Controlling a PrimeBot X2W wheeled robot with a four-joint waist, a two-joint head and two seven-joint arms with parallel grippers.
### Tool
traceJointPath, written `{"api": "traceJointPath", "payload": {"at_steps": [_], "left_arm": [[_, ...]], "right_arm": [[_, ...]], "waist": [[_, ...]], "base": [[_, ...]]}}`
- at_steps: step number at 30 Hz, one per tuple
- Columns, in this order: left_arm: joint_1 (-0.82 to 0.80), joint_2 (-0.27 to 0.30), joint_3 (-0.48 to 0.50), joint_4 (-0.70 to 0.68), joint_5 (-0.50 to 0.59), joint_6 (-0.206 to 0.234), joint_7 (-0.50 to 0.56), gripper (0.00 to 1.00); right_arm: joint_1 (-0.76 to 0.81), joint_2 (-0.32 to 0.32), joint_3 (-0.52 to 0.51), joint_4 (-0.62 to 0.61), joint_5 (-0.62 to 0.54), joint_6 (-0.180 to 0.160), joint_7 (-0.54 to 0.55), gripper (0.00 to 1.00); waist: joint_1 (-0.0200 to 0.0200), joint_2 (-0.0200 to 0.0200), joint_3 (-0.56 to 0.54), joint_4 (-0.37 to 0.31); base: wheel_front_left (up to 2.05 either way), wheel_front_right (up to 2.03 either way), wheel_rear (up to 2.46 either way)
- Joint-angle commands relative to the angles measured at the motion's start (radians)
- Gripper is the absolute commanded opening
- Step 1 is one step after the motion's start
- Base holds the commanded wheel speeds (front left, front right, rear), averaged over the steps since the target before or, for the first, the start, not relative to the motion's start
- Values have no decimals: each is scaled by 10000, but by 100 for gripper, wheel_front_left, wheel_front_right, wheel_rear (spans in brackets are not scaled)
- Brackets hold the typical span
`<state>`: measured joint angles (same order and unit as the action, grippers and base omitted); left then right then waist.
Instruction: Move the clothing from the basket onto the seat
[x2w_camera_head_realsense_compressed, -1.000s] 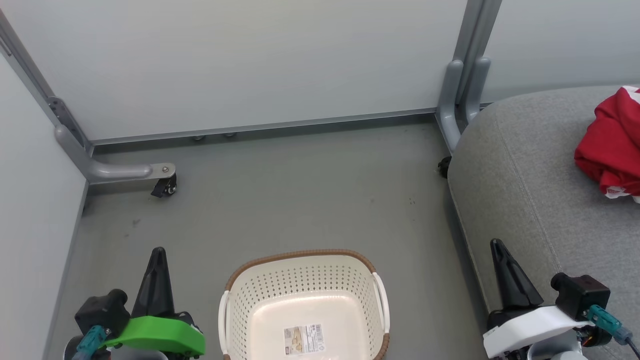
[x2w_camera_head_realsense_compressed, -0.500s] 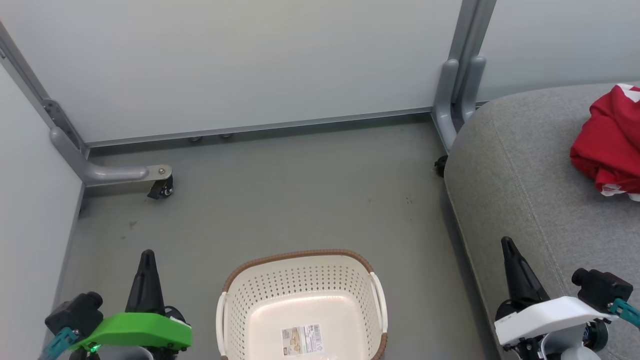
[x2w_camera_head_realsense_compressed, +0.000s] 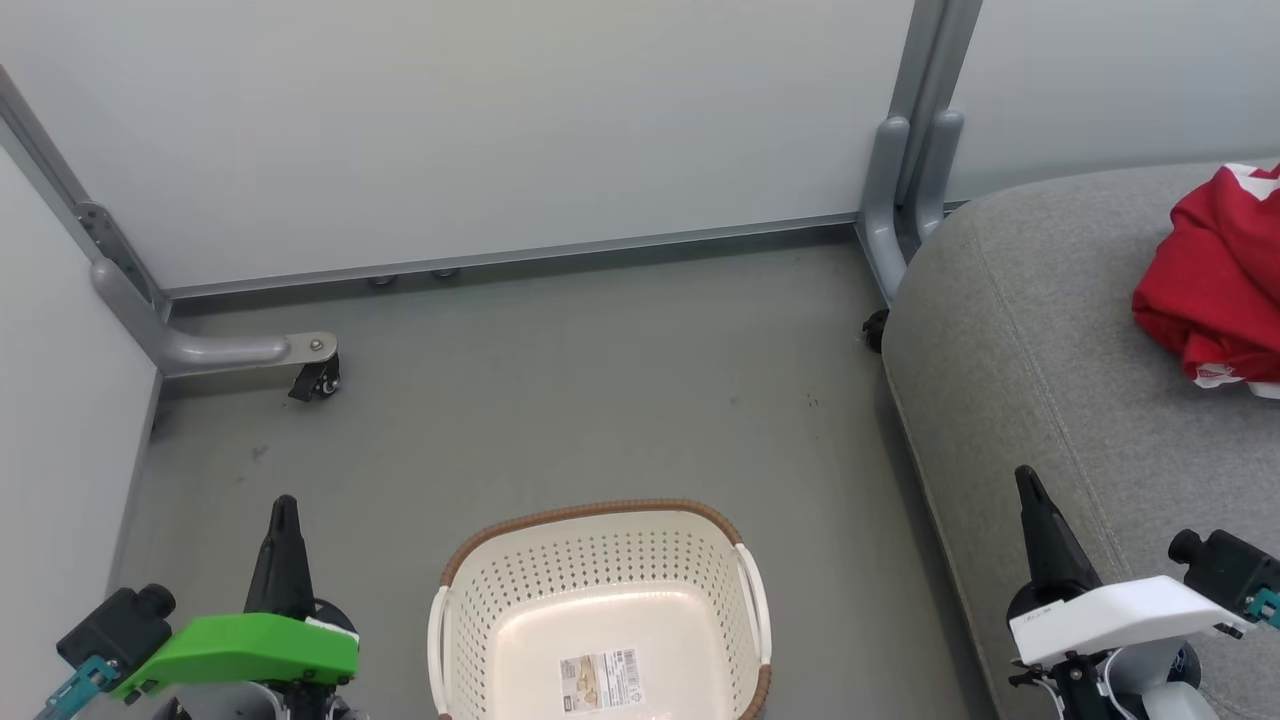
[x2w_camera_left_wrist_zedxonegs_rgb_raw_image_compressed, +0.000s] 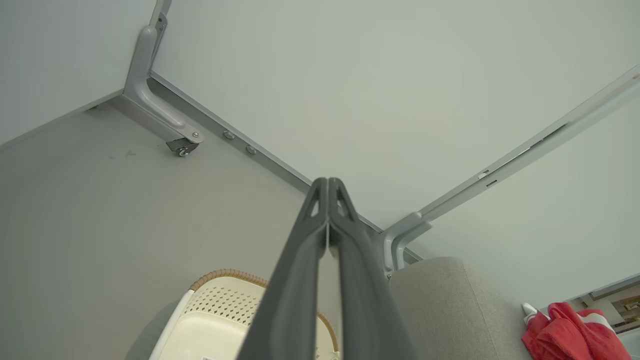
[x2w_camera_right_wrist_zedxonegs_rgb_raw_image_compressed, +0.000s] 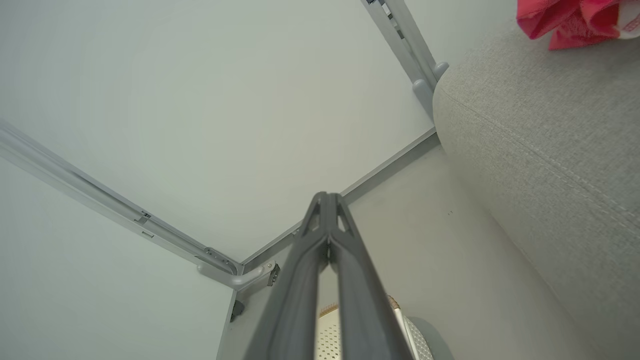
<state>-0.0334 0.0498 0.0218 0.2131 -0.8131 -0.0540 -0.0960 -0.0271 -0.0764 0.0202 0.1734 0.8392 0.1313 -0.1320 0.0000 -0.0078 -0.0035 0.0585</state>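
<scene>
The cream basket (x2w_camera_head_realsense_compressed: 600, 590) stands on the floor at the bottom centre, holding nothing but the paper label on its bottom; its rim (x2w_camera_left_wrist_zedxonegs_rgb_raw_image_compressed: 220, 275) also shows past my left fingers. Crumpled red clothing (x2w_camera_head_realsense_compressed: 1215, 285) with white trim lies on the grey seat (x2w_camera_head_realsense_compressed: 1050, 350) at the right edge. The same red heap (x2w_camera_left_wrist_zedxonegs_rgb_raw_image_compressed: 565, 335) rests on the seat (x2w_camera_left_wrist_zedxonegs_rgb_raw_image_compressed: 450, 300) in the left wrist view, and again (x2w_camera_right_wrist_zedxonegs_rgb_raw_image_compressed: 565, 20) on the seat (x2w_camera_right_wrist_zedxonegs_rgb_raw_image_compressed: 550, 150) in the right wrist view. My left gripper (x2w_camera_head_realsense_compressed: 284, 505) is shut left of the basket. My right gripper (x2w_camera_head_realsense_compressed: 1024, 475) is shut over the seat's front edge. Neither holds anything.
Pale partition walls (x2w_camera_head_realsense_compressed: 500, 120) close off the back and left. A grey post (x2w_camera_head_realsense_compressed: 905, 190) stands between floor and seat. A wheeled support foot (x2w_camera_head_realsense_compressed: 300, 360) juts out at the left. Bare grey floor (x2w_camera_head_realsense_compressed: 600, 380) lies between basket and wall.
Both grippers have turned and moved outward toward the picture's sides, staying shut. The head camera has shifted slightly, so the scene sits a little further left.
</scene>
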Motion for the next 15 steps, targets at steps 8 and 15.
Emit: {"api": "traceJointPath", "payload": {"at_steps": [8, 15], "left_arm": [[-399, 22, 189, -144, -1304, -121, 340, 0], [-454, 21, 285, -144, -2133, -149, 556, 0]], "right_arm": [[-348, -170, -58, 32, 1447, -3, 248, 0], [-420, -236, -67, 111, 2348, -3, 399, 0]], "waist": [[0, 30, 3, -63], [0, 34, 5, -111]], "base": [[0, 0, 0], [0, 0, 0]]}}
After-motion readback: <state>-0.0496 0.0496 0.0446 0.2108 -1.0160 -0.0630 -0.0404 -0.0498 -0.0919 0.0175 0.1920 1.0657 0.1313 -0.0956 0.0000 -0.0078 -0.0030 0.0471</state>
